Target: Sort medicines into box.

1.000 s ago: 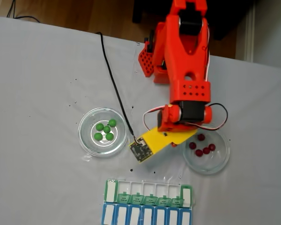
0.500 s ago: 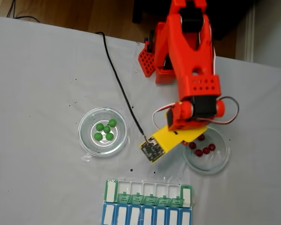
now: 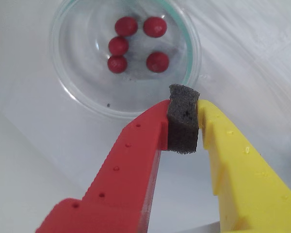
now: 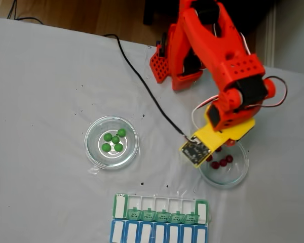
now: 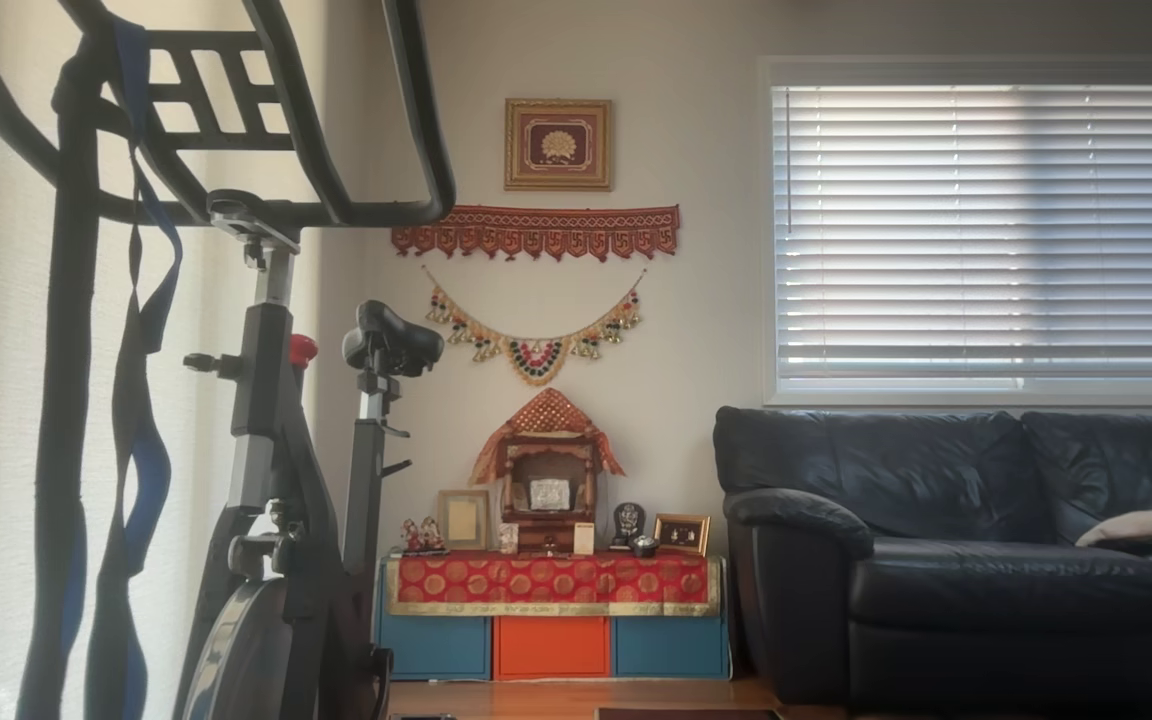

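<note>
Wrist view: red-and-yellow two-finger hand [image 3: 183,127] closed on its own grey foam pad, holding nothing; five dark red round balls [image 3: 136,44] sit in the clear round glass dish [image 3: 194,58] just ahead

Fixed view: arm has swung right from mid-surface to over that dish, so a red pick looks next. Five glossy green balls [image 4: 114,140] remain in the other clear dish [image 4: 93,131]; green-lidded pill organizer row [image 4: 162,207] shows no balls yet

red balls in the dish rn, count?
5, all in the glass dish in the wrist view: red balls at. In the fixed view, the arm hides some.
</note>
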